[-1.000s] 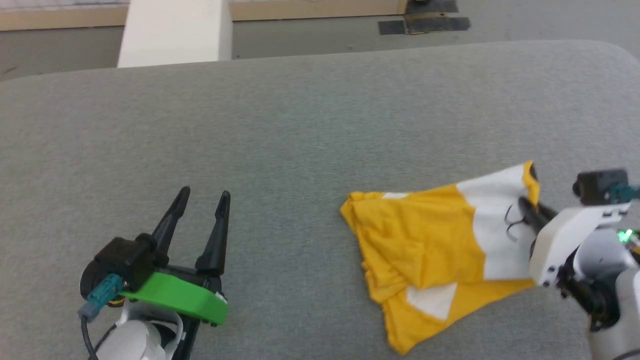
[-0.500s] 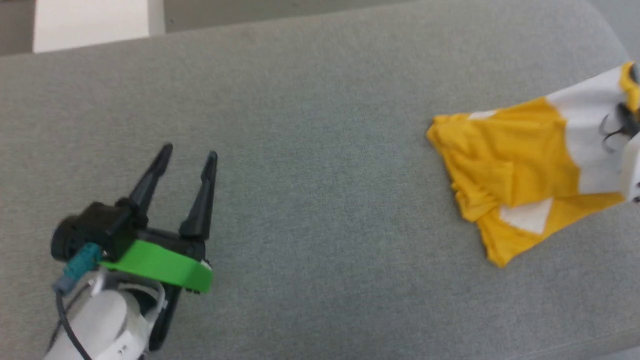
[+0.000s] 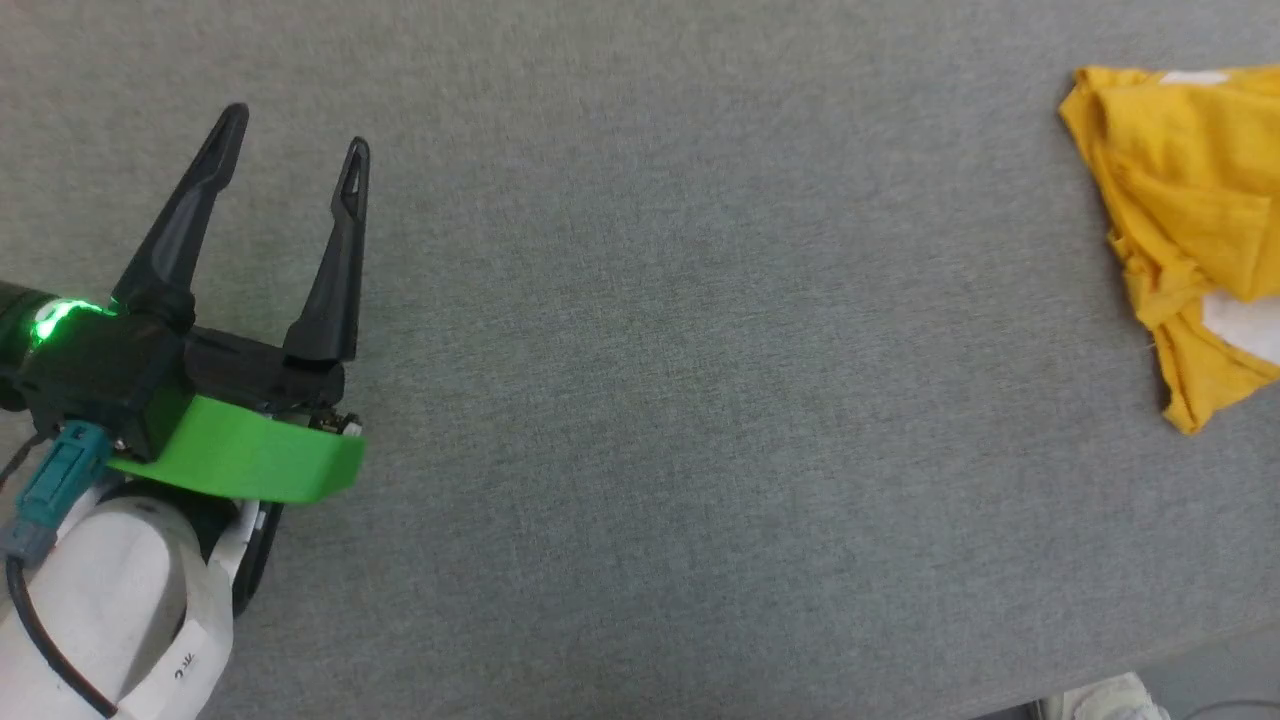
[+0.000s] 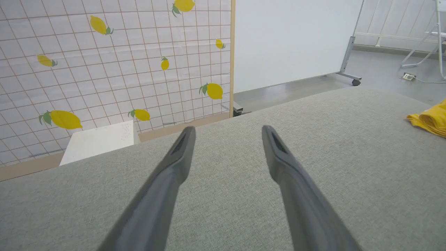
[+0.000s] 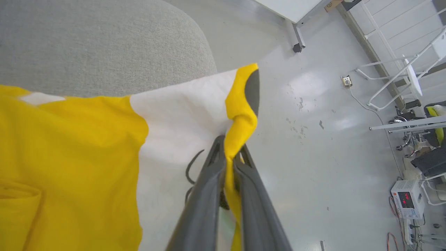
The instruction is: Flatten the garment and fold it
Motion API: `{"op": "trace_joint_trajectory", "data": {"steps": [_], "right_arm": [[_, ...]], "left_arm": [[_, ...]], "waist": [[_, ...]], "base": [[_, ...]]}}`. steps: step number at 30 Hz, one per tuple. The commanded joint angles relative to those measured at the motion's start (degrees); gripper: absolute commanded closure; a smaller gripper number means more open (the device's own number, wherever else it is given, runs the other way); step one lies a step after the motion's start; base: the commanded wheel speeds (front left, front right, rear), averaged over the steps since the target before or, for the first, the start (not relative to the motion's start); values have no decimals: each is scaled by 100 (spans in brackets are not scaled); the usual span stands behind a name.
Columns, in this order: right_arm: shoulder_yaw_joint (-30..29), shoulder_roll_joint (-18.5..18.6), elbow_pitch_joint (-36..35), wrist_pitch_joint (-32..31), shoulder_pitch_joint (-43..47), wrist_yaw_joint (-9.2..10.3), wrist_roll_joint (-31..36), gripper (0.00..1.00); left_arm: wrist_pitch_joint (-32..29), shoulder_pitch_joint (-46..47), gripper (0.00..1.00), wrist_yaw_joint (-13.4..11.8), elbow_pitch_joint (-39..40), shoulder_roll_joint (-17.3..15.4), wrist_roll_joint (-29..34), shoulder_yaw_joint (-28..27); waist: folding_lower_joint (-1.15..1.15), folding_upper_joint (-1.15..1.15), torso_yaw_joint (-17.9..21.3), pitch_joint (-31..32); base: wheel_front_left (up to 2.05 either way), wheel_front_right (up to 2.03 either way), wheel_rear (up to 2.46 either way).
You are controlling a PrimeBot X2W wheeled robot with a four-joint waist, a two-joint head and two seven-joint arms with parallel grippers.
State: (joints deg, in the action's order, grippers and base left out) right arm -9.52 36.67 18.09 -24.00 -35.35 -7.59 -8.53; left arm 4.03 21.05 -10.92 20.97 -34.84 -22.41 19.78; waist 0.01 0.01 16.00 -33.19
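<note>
Nearest me on the left, my left end effector (image 3: pixel 297 130) hangs over bare grey worktop (image 3: pixel 700 350), its 2 fingers spread wide and holding nothing. Well apart from it, at the right edge, lies the garment (image 3: pixel 1170 200), a rumpled yellow heap with white patches, partly bunched on the worktop. Farther right, my right end effector (image 5: pixel 230 144) is pinched tight on a yellow edge of it, holding that white-and-yellow corner out past the worktop's rounded end, above the floor. I judge this to be the flattening step, barely begun: 1 corner is gripped and nothing is spread. Next, my left end effector would need to cross over, take a second corner, and draw the cloth taut before laying it flat.
</note>
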Motion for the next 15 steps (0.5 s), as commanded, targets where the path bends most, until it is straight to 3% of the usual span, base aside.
{"op": "trace_joint_trajectory", "data": {"steps": [1, 12, 13, 14, 15], "right_arm": [[-25, 10, 85, 102, -138, 10, 83, 100], [-375, -167, 1046, 596, -600, 10, 768, 100], [-417, -181, 1118, 630, -630, 10, 830, 93], [-432, -193, 1170, 660, -646, 10, 872, 65], [-442, -204, 1228, 699, -662, 10, 917, 0]], "left_arm": [[-36, 118, 0, -46, 56, -66, 76, -13], [104, 246, 0, -254, 406, -73, 282, -120], [136, 240, 0, -278, 418, -60, 280, -137], [181, 243, 0, -266, 433, -77, 310, -134], [245, 235, 0, -231, 455, -83, 316, -112]], "waist": [[-1, -1, 63, -613], [-1, -1, 23, -987], [-1, -1, 19, -975], [-1, -1, 16, -955], [-1, -1, 14, -920]], "base": [[0, 0, 0], [0, 0, 0], [0, 0, 0], [0, 0, 0], [0, 0, 0]]}}
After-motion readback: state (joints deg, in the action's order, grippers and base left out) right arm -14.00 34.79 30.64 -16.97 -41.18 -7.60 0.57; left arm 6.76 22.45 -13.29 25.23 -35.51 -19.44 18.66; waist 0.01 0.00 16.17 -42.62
